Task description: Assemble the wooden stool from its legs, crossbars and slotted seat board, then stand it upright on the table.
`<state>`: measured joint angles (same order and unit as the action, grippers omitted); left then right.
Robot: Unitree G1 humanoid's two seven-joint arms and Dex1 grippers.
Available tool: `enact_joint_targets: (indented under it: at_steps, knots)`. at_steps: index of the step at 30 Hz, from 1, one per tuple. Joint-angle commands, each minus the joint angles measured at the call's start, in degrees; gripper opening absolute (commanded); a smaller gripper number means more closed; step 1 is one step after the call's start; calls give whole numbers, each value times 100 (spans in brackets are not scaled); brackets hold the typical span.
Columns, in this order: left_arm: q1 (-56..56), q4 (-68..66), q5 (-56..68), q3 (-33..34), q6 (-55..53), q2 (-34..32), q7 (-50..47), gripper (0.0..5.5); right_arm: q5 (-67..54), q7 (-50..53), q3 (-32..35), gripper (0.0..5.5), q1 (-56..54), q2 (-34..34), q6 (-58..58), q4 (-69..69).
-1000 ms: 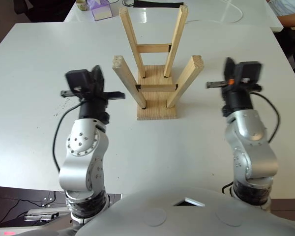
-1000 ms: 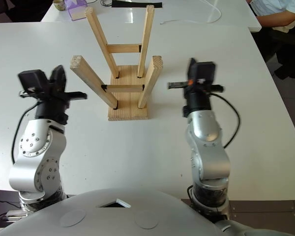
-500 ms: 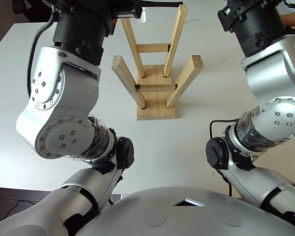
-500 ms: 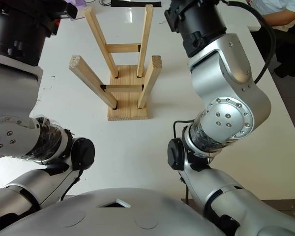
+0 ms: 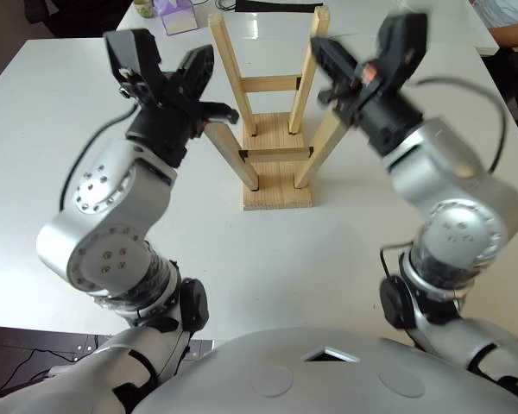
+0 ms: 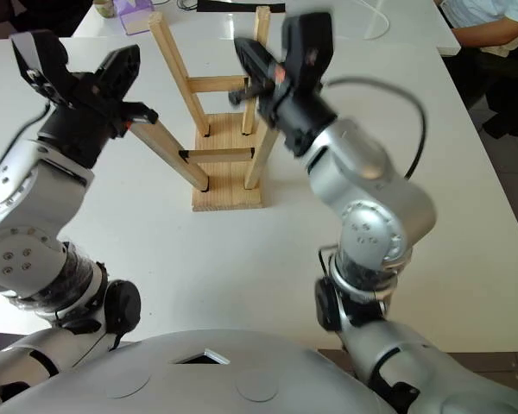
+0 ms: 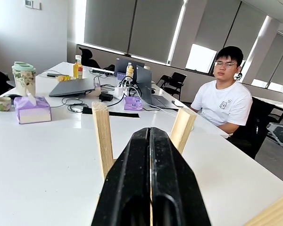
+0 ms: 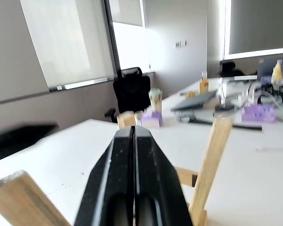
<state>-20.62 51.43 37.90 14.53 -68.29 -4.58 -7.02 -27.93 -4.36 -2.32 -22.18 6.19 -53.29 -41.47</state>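
Stool (image 5: 277,194): 4 legs (image 5: 230,65), 2 crossbars (image 5: 270,84)

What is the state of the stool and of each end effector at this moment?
stool: assembled, upside down, resting on its seat board, not yet stood upright.
left end effector: shut, holding nothing.
right end effector: shut, holding nothing.

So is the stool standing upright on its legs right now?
No, the stool rests upside down on its seat board, with its legs pointing up.
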Motion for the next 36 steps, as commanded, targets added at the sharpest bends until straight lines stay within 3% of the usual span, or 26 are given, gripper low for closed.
enact_joint_targets:
  at_steps: [1,4,7,9,12,15,18,21,25,31,36]
  knots:
    - [745,-146,-194,-774,-189,455,-332,1,-293,-150,-43,0,451,-377,198,459]
    - [59,-1,13,-233,349,624,-376,1,-1646,280,1156,0,-427,-845,351,347]
    - [-840,-100,704,723,891,800,-792,1,-3220,969,2182,0,-1425,-733,706,555]
    - [-1404,-443,1312,1380,1224,492,-943,1,-3894,1141,2655,0,-1833,-372,933,802]
    - [-1665,-1084,2321,2097,1490,-187,-889,1,-3907,757,2959,0,-1797,536,962,1249]
    - [-668,-1601,3092,2314,1194,-1083,4,1,-2699,-320,2409,0,-915,1595,1110,1832]
    - [1433,-2051,1981,1545,1227,-2366,1950,1,-1141,-1576,1240,0,135,2446,1856,2596]
    - [2931,-2723,736,634,2019,-3367,3474,1,-64,-2531,232,0,620,2708,2715,3586]
    - [3796,-2250,583,-134,2438,-3789,5031,1,583,-3279,-273,0,411,2474,3591,4862]
    - [2917,-1732,481,-1357,2707,-3200,5217,1,959,-4429,-547,0,-442,2024,4617,6337]
    - [1979,-2620,-827,-2212,3287,-2893,4741,1,821,-6142,-885,0,-1075,1840,4599,6843]
